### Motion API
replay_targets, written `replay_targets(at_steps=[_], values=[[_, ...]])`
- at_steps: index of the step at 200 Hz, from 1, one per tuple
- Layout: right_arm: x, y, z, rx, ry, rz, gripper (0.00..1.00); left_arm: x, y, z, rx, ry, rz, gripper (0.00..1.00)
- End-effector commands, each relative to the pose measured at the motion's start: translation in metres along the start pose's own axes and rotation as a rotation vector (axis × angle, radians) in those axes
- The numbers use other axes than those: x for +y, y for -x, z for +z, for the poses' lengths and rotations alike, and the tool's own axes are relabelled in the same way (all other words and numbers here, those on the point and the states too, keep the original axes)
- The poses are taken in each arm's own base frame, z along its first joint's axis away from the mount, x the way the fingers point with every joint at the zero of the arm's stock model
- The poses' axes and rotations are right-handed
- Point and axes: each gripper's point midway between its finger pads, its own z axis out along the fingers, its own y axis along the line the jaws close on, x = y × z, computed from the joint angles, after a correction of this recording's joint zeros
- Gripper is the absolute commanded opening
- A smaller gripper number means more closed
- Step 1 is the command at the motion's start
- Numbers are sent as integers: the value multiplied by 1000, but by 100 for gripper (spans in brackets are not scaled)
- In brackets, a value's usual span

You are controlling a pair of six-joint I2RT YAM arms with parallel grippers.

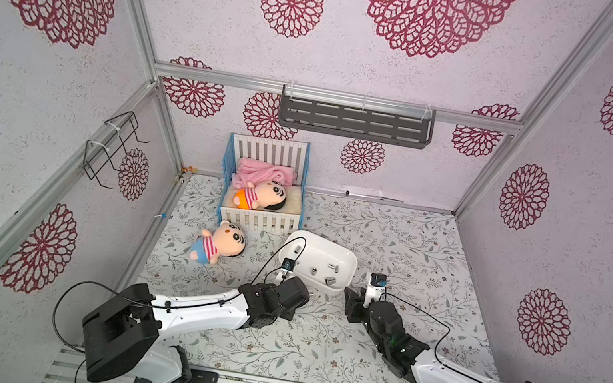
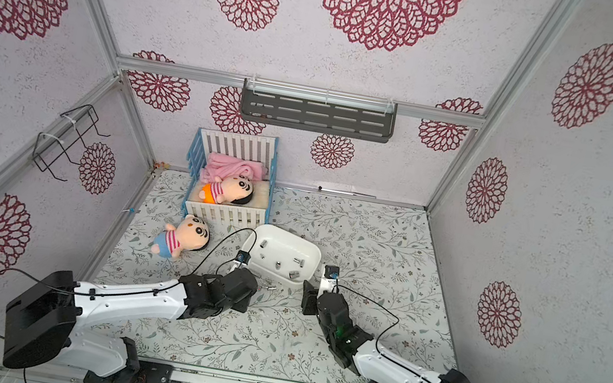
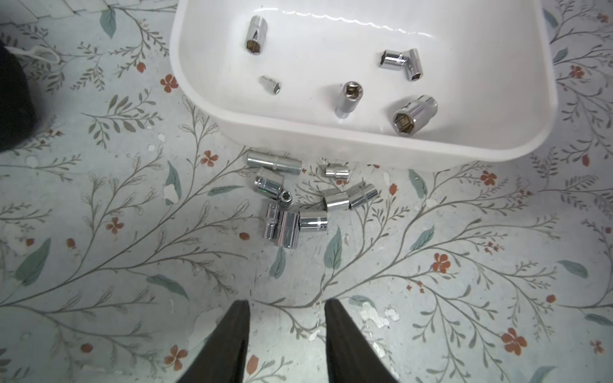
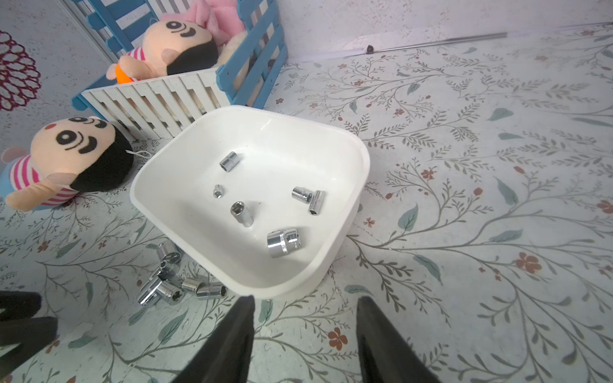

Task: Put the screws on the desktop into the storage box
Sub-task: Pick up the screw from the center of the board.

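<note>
Screws [image 3: 288,228]: heaped just ahead of left gripper [image 3: 287,303]; pinch nearest alone
Jaws: apart, empty
Storage box [image 3: 365,147]: just beyond heap

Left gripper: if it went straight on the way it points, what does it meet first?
Probably the screws clustered on the desktop, just short of the storage box wall. The left gripper, jaws apart, holds nothing. Depth unclear: pitched steeply, it would touch bare desktop first.
</note>
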Motion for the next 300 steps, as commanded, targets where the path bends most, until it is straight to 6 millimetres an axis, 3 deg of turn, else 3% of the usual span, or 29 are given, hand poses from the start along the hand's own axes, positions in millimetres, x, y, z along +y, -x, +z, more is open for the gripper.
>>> replay_targets(at_steps=[1,26,165,227,300], values=[[9,17,1,-45,27,12,54,-3,-7,11,17,24,1,39],[9,17,1,-42,28,11,54,-6,-15,22,40,45,16,35],[10,17,1,-42,32,11,54,-16,-31,61,83,31,-17,38],[10,17,1,-43,34,11,54,-1,-34,72,100,75,-41,38],[10,17,1,-41,31,10,54,11,-34,73,99,102,-41,38]])
